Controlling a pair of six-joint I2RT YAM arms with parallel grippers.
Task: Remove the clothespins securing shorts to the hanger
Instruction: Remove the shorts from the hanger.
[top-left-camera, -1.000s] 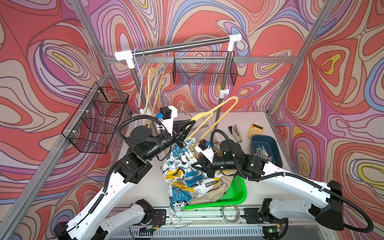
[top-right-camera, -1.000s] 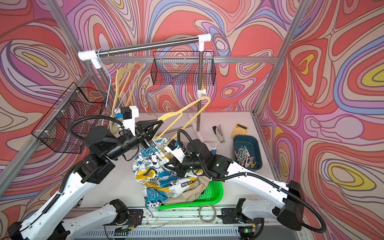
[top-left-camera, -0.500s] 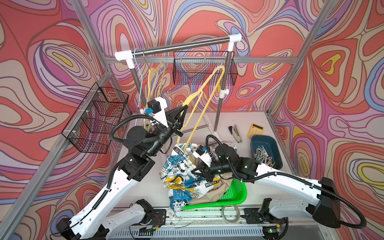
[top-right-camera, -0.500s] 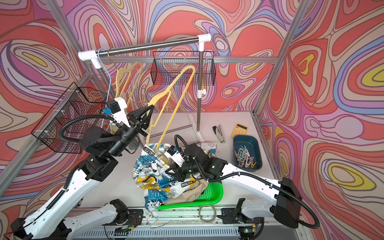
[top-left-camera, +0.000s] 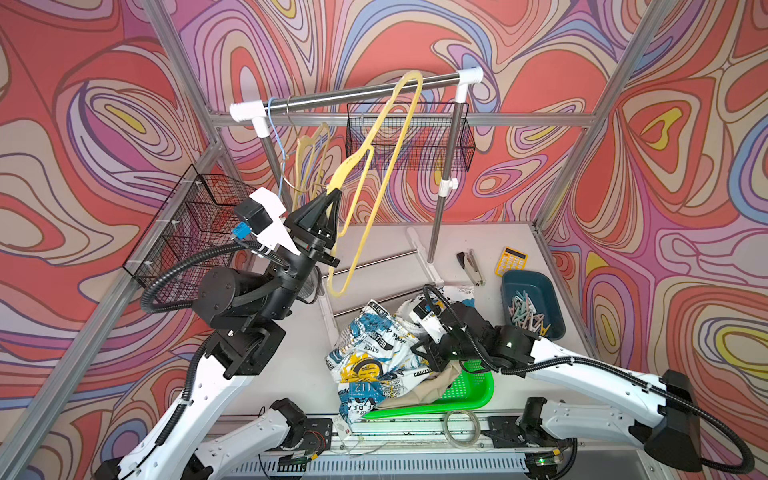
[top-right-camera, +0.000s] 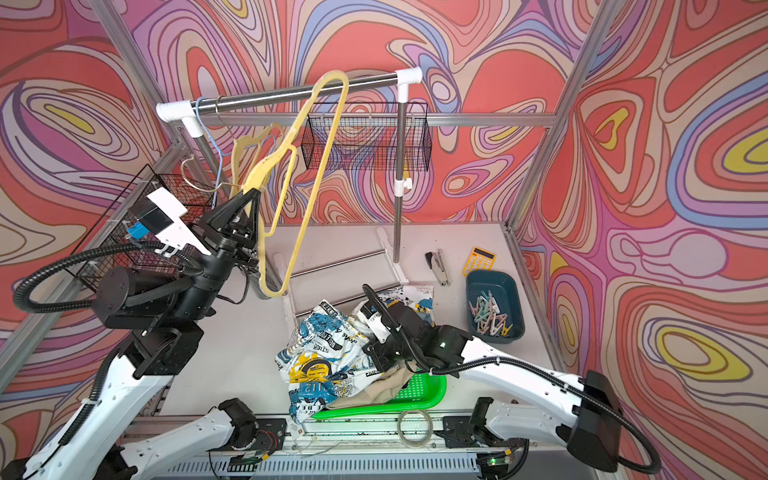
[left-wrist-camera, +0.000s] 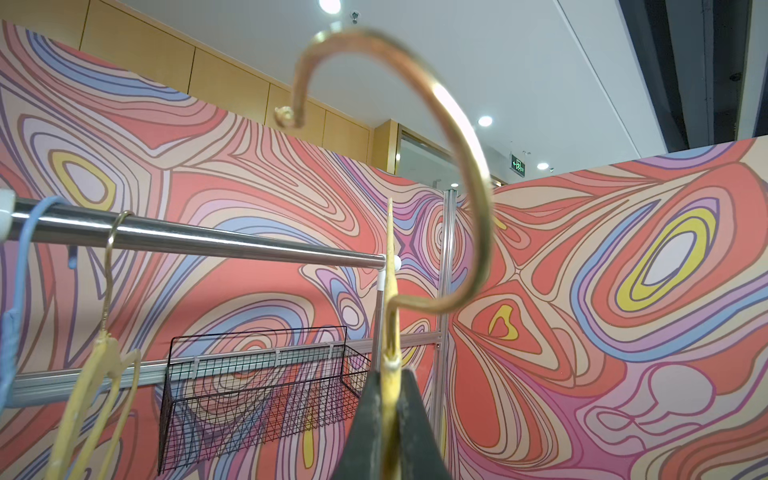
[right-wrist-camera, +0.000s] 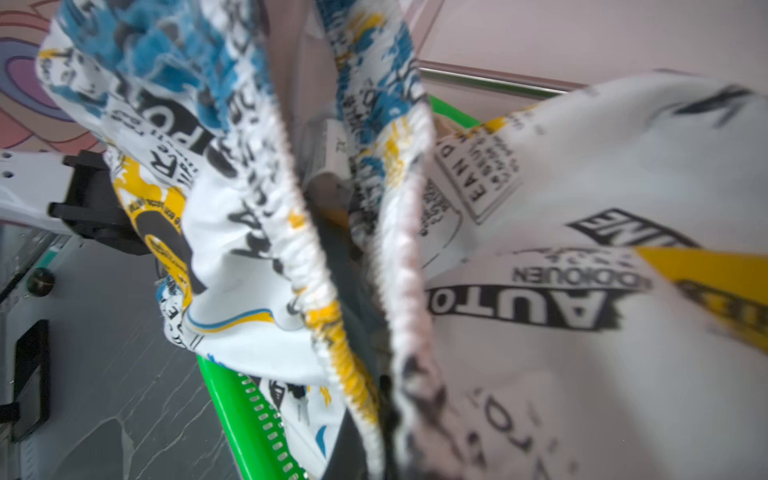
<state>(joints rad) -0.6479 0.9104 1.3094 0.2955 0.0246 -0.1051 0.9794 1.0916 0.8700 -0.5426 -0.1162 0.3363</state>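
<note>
The left gripper (top-left-camera: 331, 192) was raised toward the rail (top-left-camera: 332, 97), its jaws pinched tight on the neck of a yellow hanger (top-left-camera: 344, 173). The hanger stood on end. One shoulder overlapped the rail in both top views and the other hung below the gripper. In the left wrist view its brass hook (left-wrist-camera: 457, 124) curved up from the fingertips, free of the rail.

The right gripper (top-left-camera: 428, 353) was low over the table, closed on the printed shorts (top-left-camera: 374, 357). In the right wrist view their gathered waistband (right-wrist-camera: 299, 232) bunched around the fingers, which the cloth mostly hid.

Two pairs of shorts showed. The printed pair was partly lifted and draped over the edge of one green basket (top-left-camera: 473, 388), and a beige pair (top-left-camera: 424, 388) lay in it.

The clothespins (top-left-camera: 524, 318), pink and mint, lay heaped in one dark teal bin (top-left-camera: 540, 286), too tangled to count.

One blue hanger (top-left-camera: 272, 120) hung on the rail, with yellow ones beside it. There were also two black wire baskets (top-left-camera: 415, 141), one stapler (top-left-camera: 471, 266) and one yellow calculator (top-left-camera: 511, 261).
</note>
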